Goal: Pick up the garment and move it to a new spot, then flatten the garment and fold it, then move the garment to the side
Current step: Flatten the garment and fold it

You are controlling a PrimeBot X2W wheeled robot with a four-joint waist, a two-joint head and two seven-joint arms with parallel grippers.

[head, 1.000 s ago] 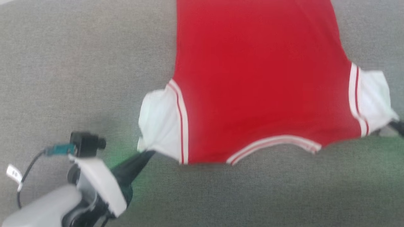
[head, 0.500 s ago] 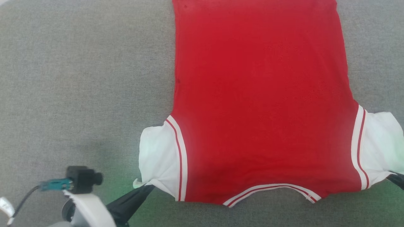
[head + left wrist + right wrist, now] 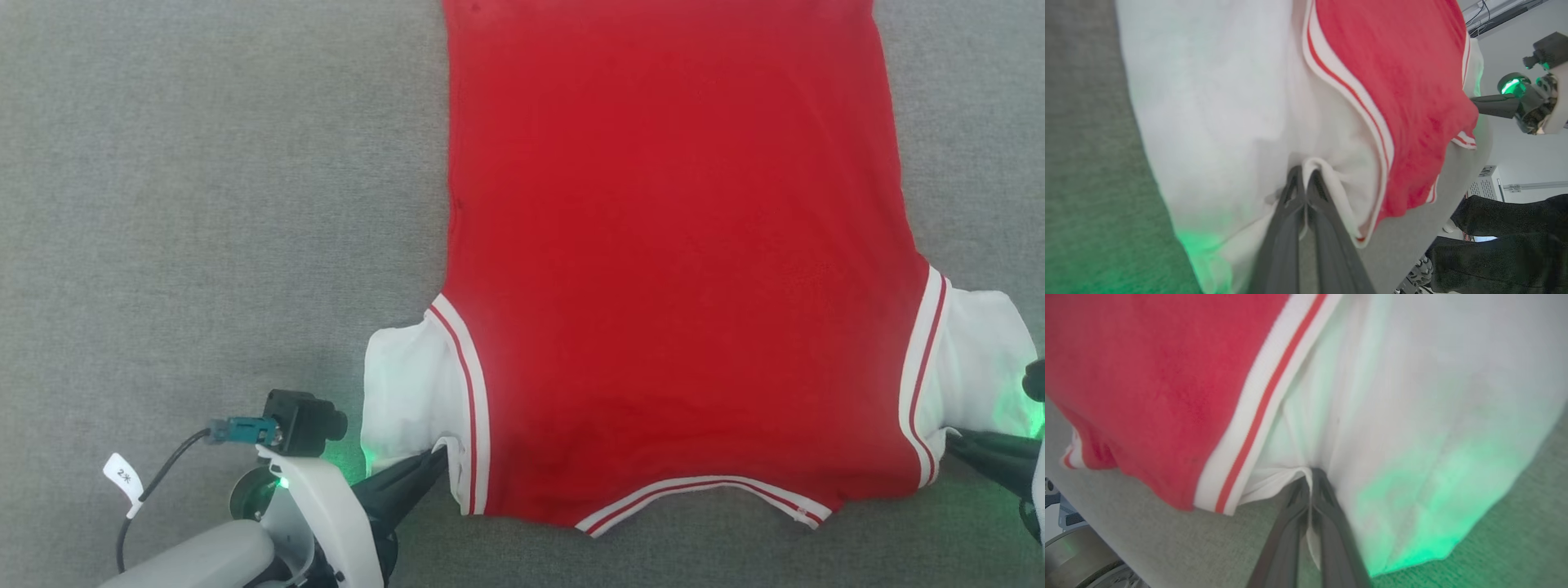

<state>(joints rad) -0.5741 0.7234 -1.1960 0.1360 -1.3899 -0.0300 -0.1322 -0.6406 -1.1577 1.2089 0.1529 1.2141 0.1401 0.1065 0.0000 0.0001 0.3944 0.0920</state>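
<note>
Two tools: I have both clamped on the garment, one at each sleeve.
Left tool: fingers pressed together on a pinch of the left sleeve, at its lower edge just beside the striped seam.
Right tool: fingers together too, with a thin fold of the right sleeve caught between them in my right wrist view.
Garment: spread flat on the grey surface, red body smooth, both white sleeves out to the sides.
Orientation: neckline trim nearest me, body running up past the top edge of my head view.
Light: green glow on the cloth and surface near both tools.
</note>
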